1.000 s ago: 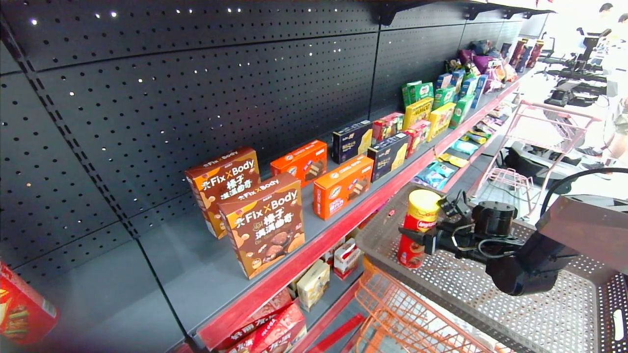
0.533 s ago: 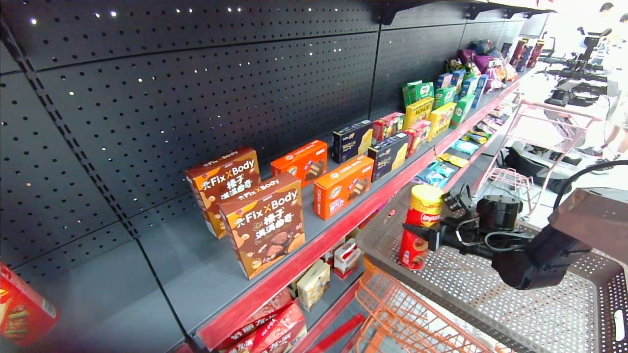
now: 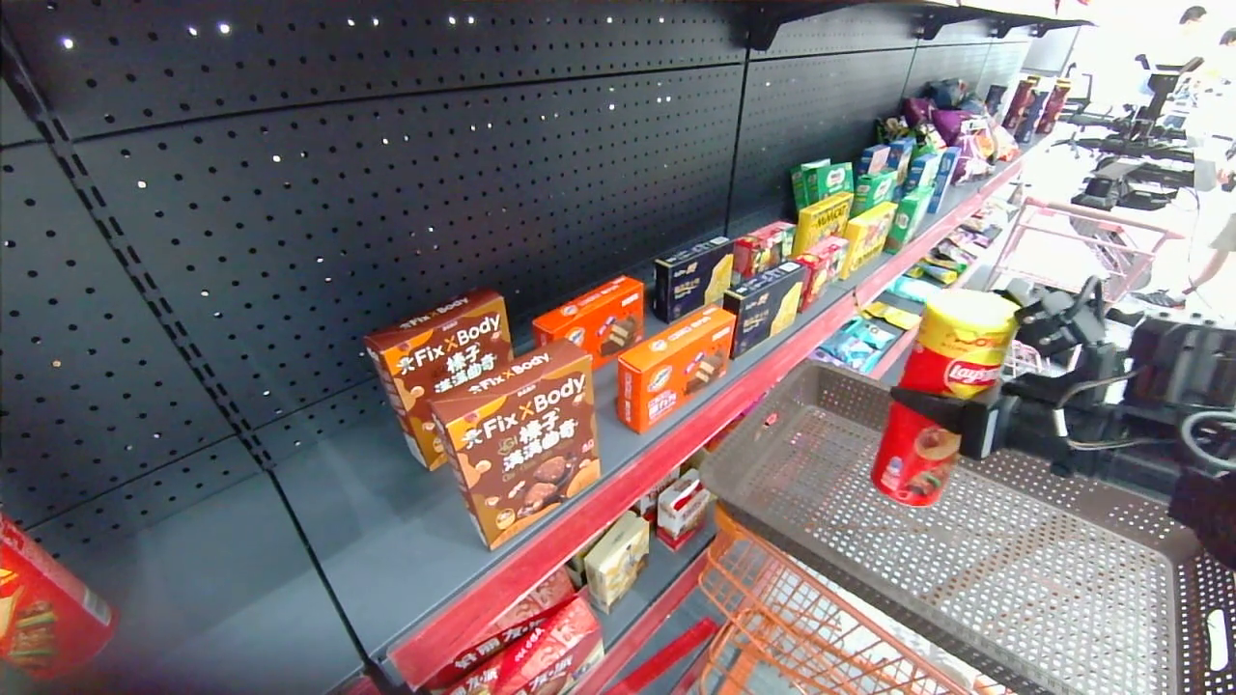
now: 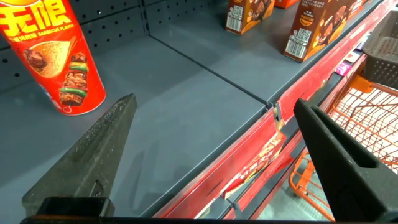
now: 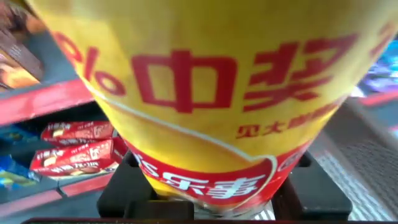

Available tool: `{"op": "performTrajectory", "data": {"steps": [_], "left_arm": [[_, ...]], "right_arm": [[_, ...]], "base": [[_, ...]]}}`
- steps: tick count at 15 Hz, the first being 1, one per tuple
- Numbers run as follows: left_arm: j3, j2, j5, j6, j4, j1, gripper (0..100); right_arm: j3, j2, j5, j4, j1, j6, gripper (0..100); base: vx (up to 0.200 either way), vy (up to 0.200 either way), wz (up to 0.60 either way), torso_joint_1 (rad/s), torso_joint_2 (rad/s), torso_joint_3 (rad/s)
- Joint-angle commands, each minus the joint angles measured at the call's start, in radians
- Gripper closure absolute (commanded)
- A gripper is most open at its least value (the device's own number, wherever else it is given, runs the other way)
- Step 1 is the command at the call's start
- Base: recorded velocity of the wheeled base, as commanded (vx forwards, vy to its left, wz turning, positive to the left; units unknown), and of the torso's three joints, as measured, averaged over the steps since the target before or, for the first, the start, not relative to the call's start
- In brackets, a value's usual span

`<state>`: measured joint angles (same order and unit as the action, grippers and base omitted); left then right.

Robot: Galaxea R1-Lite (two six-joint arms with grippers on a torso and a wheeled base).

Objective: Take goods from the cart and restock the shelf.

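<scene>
At the far left a red chip can [image 3: 39, 603] stands upright on the grey shelf [image 3: 386, 512]. Just beside it, the left gripper [image 4: 214, 106] hangs over the bare board with its fingers wide apart and nothing between them. To the right of that bare stretch stand two brown biscuit boxes [image 3: 512, 434], one behind the other, then two orange boxes [image 3: 676, 365], and a row of mixed cartons runs on toward the far end.

Further right, the right gripper [image 3: 966, 420] is clamped around the middle of the yellow-and-red chip can [image 3: 941, 396]. The can is tilted slightly and held in the air above the grey perforated cart basket [image 3: 966, 579], clear of its floor.

By my reading the restock is about halfway through for this item. The can is out of the basket but has not reached the shelf. It must be carried leftward, lowered onto the open board and released.

The basket's raised rim and the shelf's red front lip [image 3: 618, 492] lie across that path. The brown boxes border the free space on one side, and the left gripper and red can take up the other. An orange wire cart [image 3: 801, 627] sits below the basket.
</scene>
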<state>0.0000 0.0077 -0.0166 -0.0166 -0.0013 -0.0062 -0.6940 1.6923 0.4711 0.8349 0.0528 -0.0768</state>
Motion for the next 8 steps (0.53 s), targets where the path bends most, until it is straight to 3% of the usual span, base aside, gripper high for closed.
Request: {"op": "performTrajectory", "data": {"steps": [1, 4, 8], "left_arm": [[0.000, 0.002, 0.000, 0.000, 0.000, 0.000, 0], [0.000, 0.002, 0.000, 0.000, 0.000, 0.000, 0], [0.000, 0.002, 0.000, 0.000, 0.000, 0.000, 0]], "right_arm": [[0.110, -0.353, -0.055, -0.137, -0.033, 0.029, 100], [0.268, -0.597, -0.094, -0.186, -0.085, 0.080, 100], [0.297, -0.844, -0.262, -0.490, -0.074, 0.080, 100]], "base": [[0.000, 0.000, 0.00, 0.000, 0.00, 0.000], [0.000, 0.000, 0.00, 0.000, 0.00, 0.000], [0.000, 0.000, 0.00, 0.000, 0.00, 0.000]]}}
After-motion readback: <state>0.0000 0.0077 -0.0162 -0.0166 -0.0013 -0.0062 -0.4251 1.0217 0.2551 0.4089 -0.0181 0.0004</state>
